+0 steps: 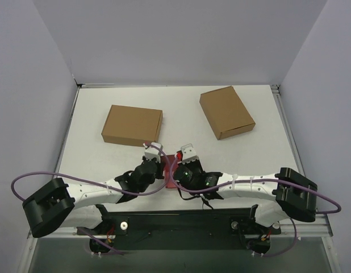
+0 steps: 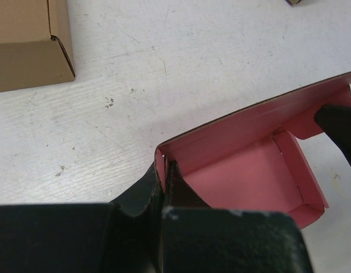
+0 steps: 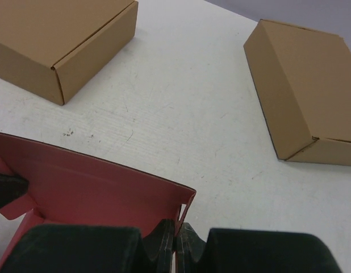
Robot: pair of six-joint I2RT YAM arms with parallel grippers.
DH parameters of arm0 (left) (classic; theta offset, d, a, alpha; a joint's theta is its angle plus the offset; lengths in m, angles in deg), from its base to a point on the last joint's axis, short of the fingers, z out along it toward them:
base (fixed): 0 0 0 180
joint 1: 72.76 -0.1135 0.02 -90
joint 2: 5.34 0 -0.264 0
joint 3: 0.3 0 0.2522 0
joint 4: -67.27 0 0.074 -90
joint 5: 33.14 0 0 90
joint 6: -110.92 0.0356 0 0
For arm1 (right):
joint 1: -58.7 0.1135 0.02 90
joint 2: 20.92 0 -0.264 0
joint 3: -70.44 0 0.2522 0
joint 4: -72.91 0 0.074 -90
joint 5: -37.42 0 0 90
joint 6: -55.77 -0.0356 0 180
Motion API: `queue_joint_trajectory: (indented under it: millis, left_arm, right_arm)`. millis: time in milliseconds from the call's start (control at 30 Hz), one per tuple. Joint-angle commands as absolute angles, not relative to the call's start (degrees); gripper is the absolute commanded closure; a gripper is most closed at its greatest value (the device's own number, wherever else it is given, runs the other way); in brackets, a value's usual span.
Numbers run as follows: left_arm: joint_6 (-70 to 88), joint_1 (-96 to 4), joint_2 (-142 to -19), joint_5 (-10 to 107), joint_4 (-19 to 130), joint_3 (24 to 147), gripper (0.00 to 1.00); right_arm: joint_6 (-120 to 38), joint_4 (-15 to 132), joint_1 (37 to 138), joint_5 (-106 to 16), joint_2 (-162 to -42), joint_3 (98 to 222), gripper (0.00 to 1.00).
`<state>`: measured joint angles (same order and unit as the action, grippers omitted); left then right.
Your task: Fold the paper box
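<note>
Paper box [image 2: 243,182], from the grips outward: sits pinched at one end wall in the left gripper [image 2: 164,185], shut tight on the thin card, and at the opposite corner in the right gripper [image 3: 176,238], likewise closed on the wall's edge. Stands only partly formed between the two wrists, close to the near edge of the table [image 1: 181,122], with the long far wall raised, an end flap turned in, pink floor showing and top open. Leaves, by the look of it, further walls, tabs and lid to tuck, well apart from the left brown box [image 1: 133,124] and the right brown box [image 1: 226,112] farther back.
</note>
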<state>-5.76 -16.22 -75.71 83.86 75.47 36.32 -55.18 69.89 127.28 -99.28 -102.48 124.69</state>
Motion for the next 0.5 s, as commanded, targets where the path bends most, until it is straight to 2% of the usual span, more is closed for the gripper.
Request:
queue_joint_trajectory:
  millis: [0, 167, 467]
  left_arm:
    - [-9.3, -13.4, -77.0, 85.2, 84.2, 38.2, 1.0]
    - [-11.3, -11.1, -79.0, 89.4, 84.6, 39.6, 1.0]
    - [-13.5, -4.4, -84.4, 96.8, 86.4, 39.9, 1.0]
  right_arm:
    - [-64.8, 73.2, 131.2, -103.0, -100.9, 123.0, 1.0]
    - [-69.7, 72.7, 134.8, -106.5, -99.2, 119.5, 1.0]
    - [-82.8, 61.6, 139.8, -112.9, -99.8, 119.2, 1.0]
